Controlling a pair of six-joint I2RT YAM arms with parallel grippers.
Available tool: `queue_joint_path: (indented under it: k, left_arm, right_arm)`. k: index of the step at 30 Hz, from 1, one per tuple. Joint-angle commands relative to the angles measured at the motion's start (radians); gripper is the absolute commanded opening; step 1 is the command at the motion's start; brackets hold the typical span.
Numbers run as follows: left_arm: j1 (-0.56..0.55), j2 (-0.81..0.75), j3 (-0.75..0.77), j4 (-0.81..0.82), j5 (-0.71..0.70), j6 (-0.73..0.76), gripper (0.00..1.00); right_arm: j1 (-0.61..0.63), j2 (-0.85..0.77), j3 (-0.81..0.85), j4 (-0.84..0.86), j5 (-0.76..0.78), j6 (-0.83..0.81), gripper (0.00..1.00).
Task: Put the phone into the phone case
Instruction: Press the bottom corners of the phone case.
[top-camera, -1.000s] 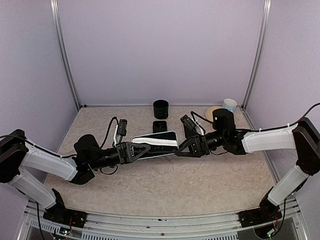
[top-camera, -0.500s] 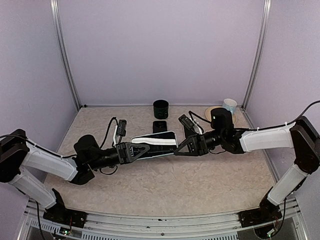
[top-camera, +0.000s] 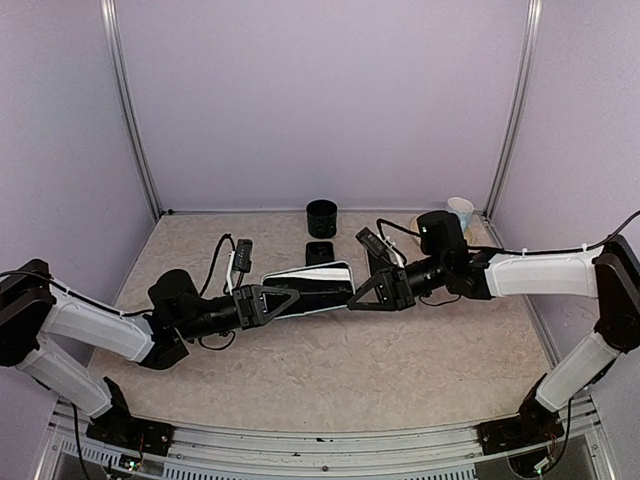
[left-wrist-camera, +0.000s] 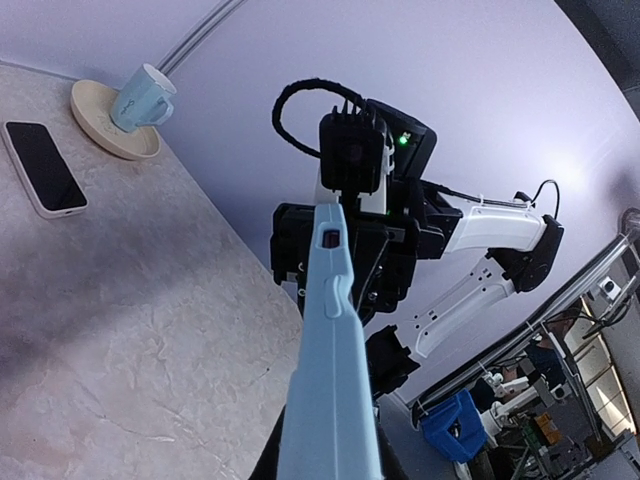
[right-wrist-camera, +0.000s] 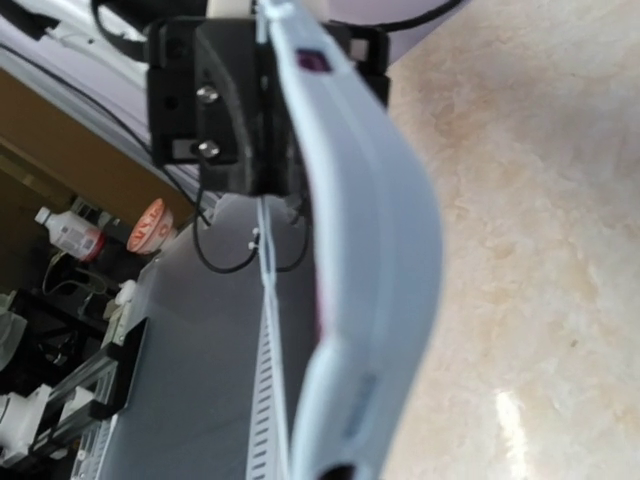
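The light blue phone case (top-camera: 310, 284) hangs above the table between both grippers. My left gripper (top-camera: 272, 300) is shut on its left end. My right gripper (top-camera: 362, 292) is shut on its right end. The left wrist view shows the case (left-wrist-camera: 330, 360) edge-on, with the right gripper at its far end. In the right wrist view the case (right-wrist-camera: 375, 230) looks bowed, with the left gripper behind it. The phone (top-camera: 320, 252) is in the case. Another phone lies flat on the table behind the case, screen dark. It also shows in the left wrist view (left-wrist-camera: 40, 165).
A black cup (top-camera: 322, 217) stands at the back wall behind the other phone. A pale cup (top-camera: 460, 209) sits on a beige saucer (top-camera: 424, 224) at the back right, also in the left wrist view (left-wrist-camera: 140, 92). Cables trail from both wrists.
My right arm has shifted slightly to the left and toward the back. The case stays held at both ends. The left arm has hardly moved.
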Motion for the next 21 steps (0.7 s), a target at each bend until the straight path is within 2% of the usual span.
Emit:
queue_joint_path:
  k: [1,8,12,18,21]
  left_arm:
    - [0.012,-0.023,0.006,-0.033,-0.046,0.015,0.00]
    - [0.024,-0.035,0.002,-0.043,-0.037,0.008,0.00]
    - [0.028,-0.030,0.003,-0.037,-0.031,-0.005,0.00]
    - [0.038,-0.025,0.003,-0.072,-0.055,-0.015,0.00]
    - [0.039,-0.034,0.007,-0.129,-0.089,-0.003,0.00]
  right_arm:
    - [0.011,-0.096,-0.022,0.069,-0.118,-0.066,0.02]
    - [0.011,-0.199,-0.036,-0.027,-0.108,-0.241,0.02]
    - [0.013,-0.258,-0.068,-0.024,-0.063,-0.304,0.03]
    - [0.012,-0.272,-0.068,-0.091,0.006,-0.358,0.19]
    - [0.012,-0.257,-0.046,-0.132,0.049,-0.354,0.32]
